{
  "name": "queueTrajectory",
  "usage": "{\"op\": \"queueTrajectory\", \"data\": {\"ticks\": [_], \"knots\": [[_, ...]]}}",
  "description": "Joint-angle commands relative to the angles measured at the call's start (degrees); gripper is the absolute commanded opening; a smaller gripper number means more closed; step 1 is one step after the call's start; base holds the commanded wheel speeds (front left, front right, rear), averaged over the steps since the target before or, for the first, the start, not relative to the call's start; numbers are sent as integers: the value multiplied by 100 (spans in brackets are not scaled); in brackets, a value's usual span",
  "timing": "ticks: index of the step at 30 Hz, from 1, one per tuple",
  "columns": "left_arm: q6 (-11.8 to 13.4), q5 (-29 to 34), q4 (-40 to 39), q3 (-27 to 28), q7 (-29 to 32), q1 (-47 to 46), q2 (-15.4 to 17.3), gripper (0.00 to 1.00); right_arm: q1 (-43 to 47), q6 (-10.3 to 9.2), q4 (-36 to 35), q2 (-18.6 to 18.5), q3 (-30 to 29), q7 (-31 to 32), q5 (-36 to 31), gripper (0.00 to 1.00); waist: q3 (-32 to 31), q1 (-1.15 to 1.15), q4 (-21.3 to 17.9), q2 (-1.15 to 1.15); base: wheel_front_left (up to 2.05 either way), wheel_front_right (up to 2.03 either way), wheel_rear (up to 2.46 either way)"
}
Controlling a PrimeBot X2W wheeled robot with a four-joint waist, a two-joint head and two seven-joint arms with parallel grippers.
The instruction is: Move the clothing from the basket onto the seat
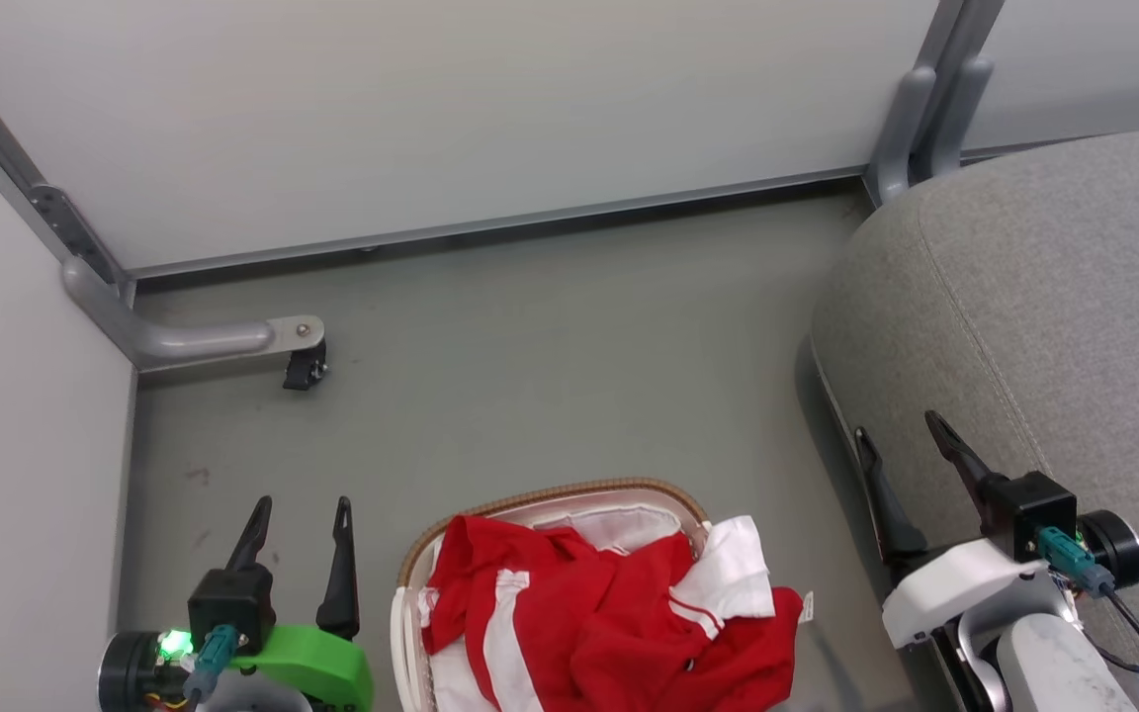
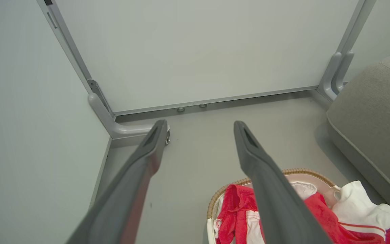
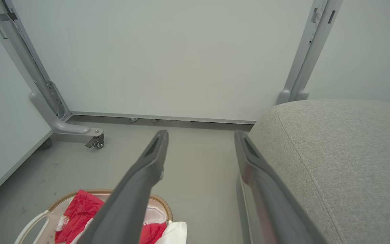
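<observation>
Nothing is moved yet: the clothing [image 1: 589, 613] lies in the basket [image 1: 550, 491] on the floor [image 1: 530, 346], the seat [image 1: 1044, 297] is bare, and the left tool [image 1: 303, 500] and right tool [image 1: 894, 422] stand wide, holding nothing.

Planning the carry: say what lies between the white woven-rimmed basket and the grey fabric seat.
Bare grey floor, in the head view; red-and-white clothing spills over the basket's brown rim toward the seat.

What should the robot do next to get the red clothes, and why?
Probably swing the left gripper right and down onto the clothing. It and the right gripper stand open and empty, the clothing lies heaped in the basket, and the seat where it must go is bare.
</observation>
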Motion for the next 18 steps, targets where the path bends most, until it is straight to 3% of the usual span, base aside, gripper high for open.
{"op": "queueTrajectory", "data": {"ticks": [1, 18], "knots": [[-49, 118, 40, -51, -55, -180, 2, 100, -131, 0, -48, -9, 30, -63, -119, 100, 384, 0, -208, 0, 0, 0, 0], [-253, 85, 718, -528, -38, -1624, 91, 100, -995, -1, -450, 190, 169, -59, -26, 100, 2079, 0, -932, 0, 0, 0, 0]]}}
